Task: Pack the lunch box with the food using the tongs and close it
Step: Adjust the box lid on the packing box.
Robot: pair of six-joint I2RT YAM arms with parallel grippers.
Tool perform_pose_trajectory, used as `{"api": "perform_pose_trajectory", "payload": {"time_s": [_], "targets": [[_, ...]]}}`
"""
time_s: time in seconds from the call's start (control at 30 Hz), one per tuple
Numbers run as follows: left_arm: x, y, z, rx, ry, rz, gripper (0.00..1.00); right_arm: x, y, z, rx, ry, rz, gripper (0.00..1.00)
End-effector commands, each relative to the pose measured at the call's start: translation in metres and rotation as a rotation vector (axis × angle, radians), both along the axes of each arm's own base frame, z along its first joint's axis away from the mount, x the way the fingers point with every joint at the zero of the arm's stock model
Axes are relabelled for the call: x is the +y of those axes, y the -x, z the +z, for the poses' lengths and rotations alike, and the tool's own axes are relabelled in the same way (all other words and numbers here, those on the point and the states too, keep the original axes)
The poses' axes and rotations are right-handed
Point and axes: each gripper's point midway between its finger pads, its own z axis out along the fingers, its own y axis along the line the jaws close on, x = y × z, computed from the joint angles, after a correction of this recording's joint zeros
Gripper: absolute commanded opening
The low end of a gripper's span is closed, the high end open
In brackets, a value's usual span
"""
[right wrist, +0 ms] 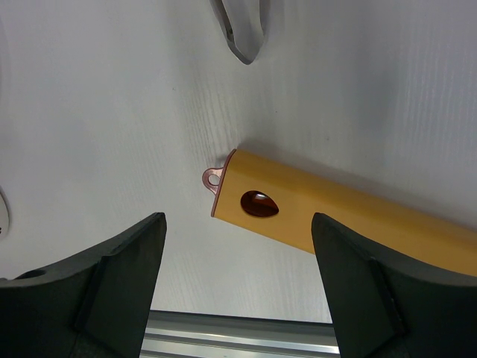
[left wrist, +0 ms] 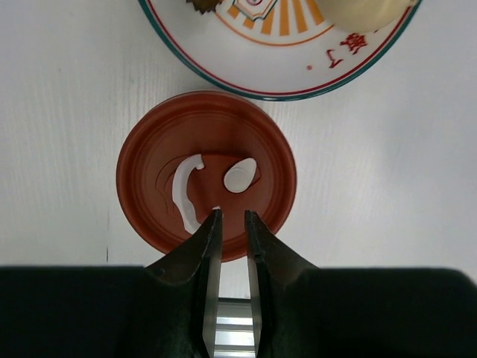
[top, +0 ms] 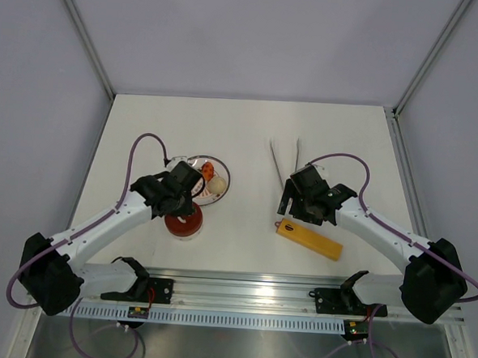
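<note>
Lit brightly and evenly from overhead, without hard glare on the white table [top: 250,131]. Cast only faint, soft-edged shadows beside the arms in the top view. Laid a pale grey shadow at the dark-red lid's [left wrist: 205,171] lower left and under the yellow-orange bar [right wrist: 358,216]. Rendered the right gripper's [right wrist: 238,276] black fingers [right wrist: 119,276] dark, nearly detailless and slightly soft. Looked sharp at mid-frame.

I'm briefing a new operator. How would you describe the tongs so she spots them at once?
On the white table, look at the right half, just beyond the right hand. The tongs lie there, two thin silver arms opening in a narrow V toward the far edge. Unlike the thick yellow-orange bar nearer the bases, they are slim and metallic.
</note>
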Motion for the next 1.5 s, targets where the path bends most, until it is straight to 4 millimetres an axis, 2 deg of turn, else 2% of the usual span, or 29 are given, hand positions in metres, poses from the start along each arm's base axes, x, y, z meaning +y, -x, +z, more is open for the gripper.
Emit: {"api": "perform_pose_trajectory", "payload": {"time_s": [0.0, 0.2, 0.27, 0.4, 0.53, 0.6, 0.67, 0.7, 0.73, 0.9, 0.97, 1.03, 1.1, 1.23, 1.3, 1.4, 1.47], "targets": [[0.007, -0.004, -0.014, -0.001, -0.023, 0.065, 0.20, 0.006, -0.008, 0.017, -0.047, -0.037, 0.008, 0.87], [0.017, 0.008, -0.042, 0.052, -0.037, 0.130, 0.19, 0.006, -0.008, 0.016, -0.047, -0.037, 0.010, 0.87], [0.016, 0.009, -0.044, 0.055, -0.021, 0.150, 0.19, 0.006, -0.008, 0.016, -0.046, -0.036, 0.012, 0.87], [0.009, 0.006, -0.030, 0.015, 0.041, 0.159, 0.18, 0.005, -0.007, 0.016, -0.045, -0.034, 0.010, 0.87], [0.003, -0.006, 0.004, -0.104, 0.119, 0.133, 0.20, 0.005, -0.007, 0.017, -0.050, -0.038, 0.006, 0.87], [0.002, -0.011, 0.017, -0.149, 0.122, 0.101, 0.24, 0.005, -0.007, 0.016, -0.049, -0.039, 0.007, 0.87], [0.003, -0.014, 0.024, -0.163, 0.103, 0.081, 0.29, 0.006, -0.007, 0.016, -0.048, -0.041, 0.007, 0.86], [0.006, -0.015, 0.024, -0.162, 0.078, 0.083, 0.36, 0.006, -0.007, 0.016, -0.049, -0.041, 0.008, 0.87], [0.009, -0.014, 0.023, -0.147, 0.053, 0.082, 0.38, 0.006, -0.008, 0.016, -0.049, -0.042, 0.009, 0.87], [0.007, -0.021, 0.026, -0.158, 0.043, 0.077, 0.38, 0.005, -0.007, 0.017, -0.049, -0.041, 0.008, 0.86], [0.006, -0.023, 0.020, -0.144, 0.042, 0.083, 0.38, 0.004, -0.006, 0.016, -0.048, -0.037, 0.006, 0.86], [0.007, -0.018, 0.002, -0.092, 0.025, 0.090, 0.38, 0.004, -0.005, 0.015, -0.046, -0.036, 0.005, 0.86], [0.010, -0.006, -0.028, -0.002, -0.001, 0.111, 0.38, 0.004, -0.005, 0.015, -0.044, -0.037, 0.008, 0.86], [0.007, 0.011, -0.060, 0.087, 0.037, 0.172, 0.40, 0.003, -0.004, 0.014, -0.044, -0.035, 0.005, 0.86], [0.008, 0.017, -0.064, 0.103, 0.048, 0.186, 0.40, 0.002, -0.004, 0.015, -0.047, -0.036, 0.003, 0.86], [0.015, 0.016, -0.054, 0.080, 0.024, 0.202, 0.40, 0.002, -0.004, 0.015, -0.049, -0.035, 0.003, 0.86], [0.017, 0.006, -0.030, 0.000, 0.035, 0.198, 0.40, 0.002, -0.004, 0.015, -0.049, -0.034, 0.005, 0.86]]}}
